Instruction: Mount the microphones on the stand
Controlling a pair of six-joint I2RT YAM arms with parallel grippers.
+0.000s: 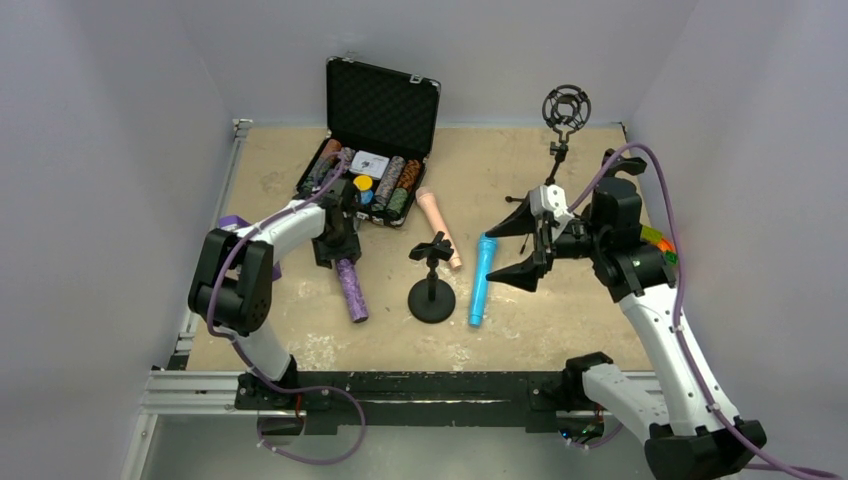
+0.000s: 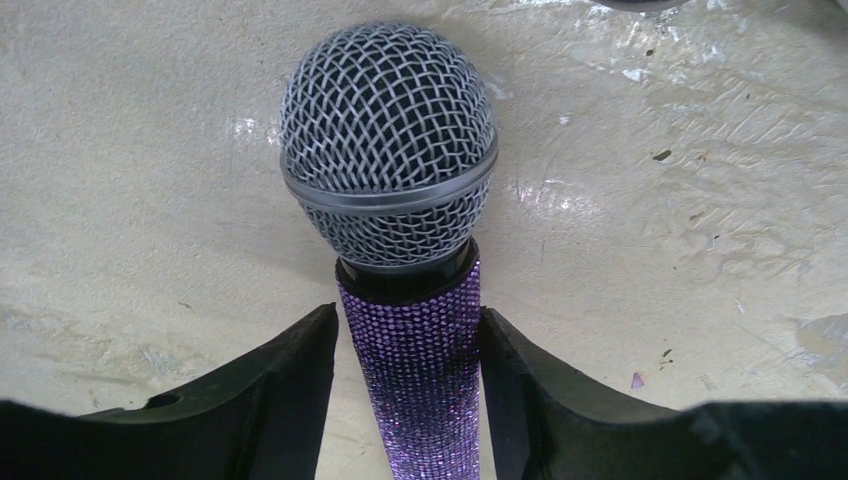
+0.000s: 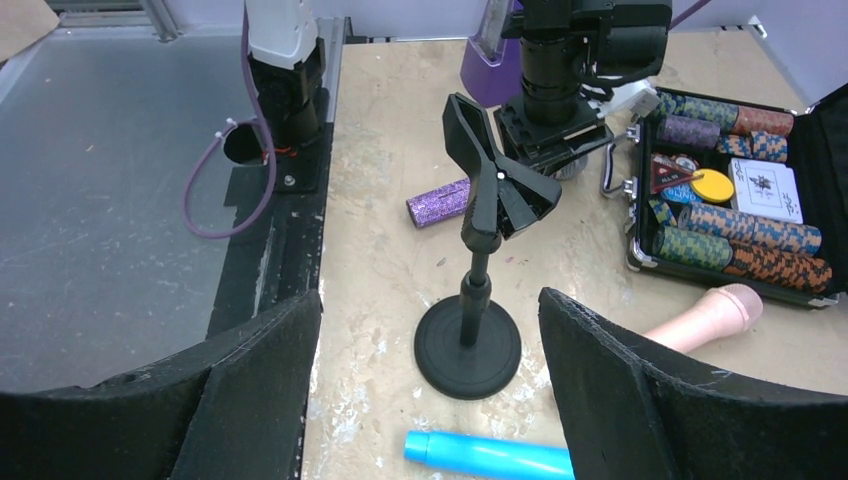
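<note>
**Left gripper astride purple mic; stand to its right**

Purple mic [image 1: 352,290] lies flat, left of centre, long axis far-to-near, head toward the far edge. Left gripper [image 2: 408,335] straddles the handle below the head, fingers narrow at both sides; whether it is clamped, cannot tell. Stand [image 1: 432,290] is near, rightward. Right gripper [image 1: 490,252] is wide, over the blue mic [image 1: 480,285].

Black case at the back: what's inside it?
The case holds rows of patterned poker chips, a white card pack and a yellow disc. From above, the left arm covers its near-left corner; the right wrist view crops its right side.
</note>
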